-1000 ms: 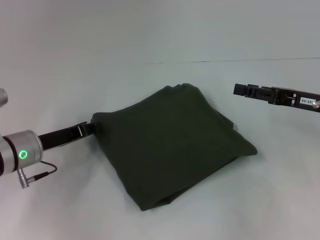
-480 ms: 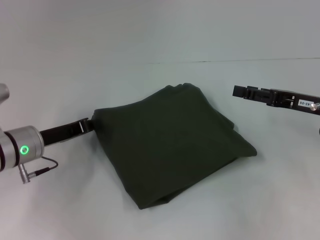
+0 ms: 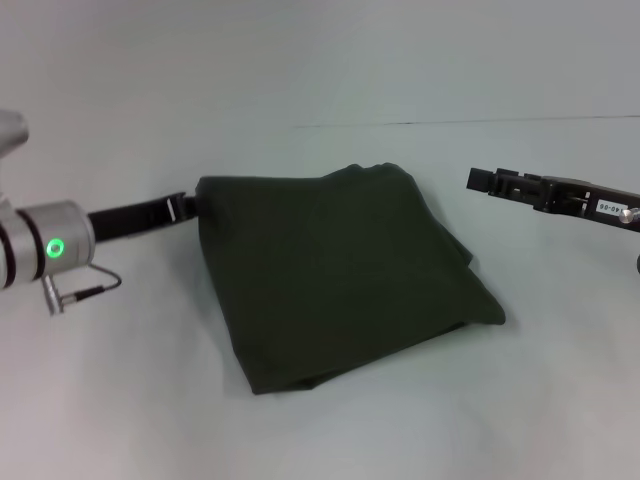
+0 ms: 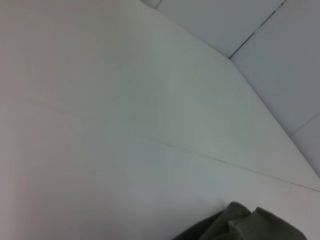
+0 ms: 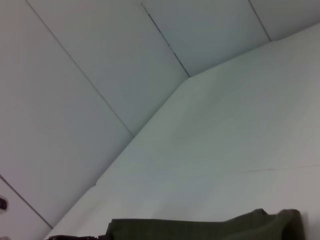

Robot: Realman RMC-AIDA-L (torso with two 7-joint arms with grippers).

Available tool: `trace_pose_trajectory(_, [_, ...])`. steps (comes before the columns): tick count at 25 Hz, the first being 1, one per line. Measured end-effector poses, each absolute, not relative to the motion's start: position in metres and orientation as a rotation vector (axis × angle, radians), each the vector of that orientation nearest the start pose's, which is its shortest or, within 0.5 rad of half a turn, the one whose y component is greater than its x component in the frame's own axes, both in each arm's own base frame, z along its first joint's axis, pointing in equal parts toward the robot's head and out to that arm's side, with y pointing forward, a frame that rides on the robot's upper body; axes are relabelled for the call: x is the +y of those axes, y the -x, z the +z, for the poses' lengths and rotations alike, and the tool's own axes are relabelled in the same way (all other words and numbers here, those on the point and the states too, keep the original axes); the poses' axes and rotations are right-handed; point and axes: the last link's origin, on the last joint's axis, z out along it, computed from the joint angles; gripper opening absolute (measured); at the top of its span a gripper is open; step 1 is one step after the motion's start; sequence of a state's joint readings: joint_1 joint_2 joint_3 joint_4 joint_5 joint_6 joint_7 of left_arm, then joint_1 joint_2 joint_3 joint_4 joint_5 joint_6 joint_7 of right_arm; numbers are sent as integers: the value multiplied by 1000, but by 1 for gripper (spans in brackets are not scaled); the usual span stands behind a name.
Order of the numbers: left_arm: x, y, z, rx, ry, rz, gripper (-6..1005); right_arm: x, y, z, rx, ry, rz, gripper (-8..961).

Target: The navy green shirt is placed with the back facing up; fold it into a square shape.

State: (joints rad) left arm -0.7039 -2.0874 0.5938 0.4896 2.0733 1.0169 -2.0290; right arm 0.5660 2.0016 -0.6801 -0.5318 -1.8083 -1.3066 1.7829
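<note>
On the left of the head view, lying low along the surface (image 3: pixel 120 400), left end effector (image 3: pixel 190 207) clamping the far-left corner of the navy green shirt (image 3: pixel 340 270), folded at centre. Showing only a shirt edge in both wrist views. Hovering right, well apart: right end effector (image 3: pixel 478 180), opening impossible to judge.

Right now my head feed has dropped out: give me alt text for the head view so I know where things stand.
The navy green shirt, folded into a rough square, lies on the white table. The left gripper is at the shirt's far left corner. The right gripper hangs apart from the cloth, off its right side.
</note>
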Motion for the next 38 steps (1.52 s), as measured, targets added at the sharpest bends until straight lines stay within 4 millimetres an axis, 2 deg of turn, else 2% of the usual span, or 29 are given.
trace_pose_trajectory(10, [436,242,-10,-1407,2139,-631,6,372,-284,32,1244,2229,925,768])
trace_pose_trajectory(18, [442,228,-14,-1372,2180,-625,6,371,-286,33,1244,2221,927,769])
trace_pose_trajectory(25, [443,224,-15,-1366,2187,-622,6,370,-287,32,1247,2218,926,769])
trace_pose_trajectory(38, [444,231,-10,-1386,2133,-645,127,375,-291,28,1264,2199,863,770])
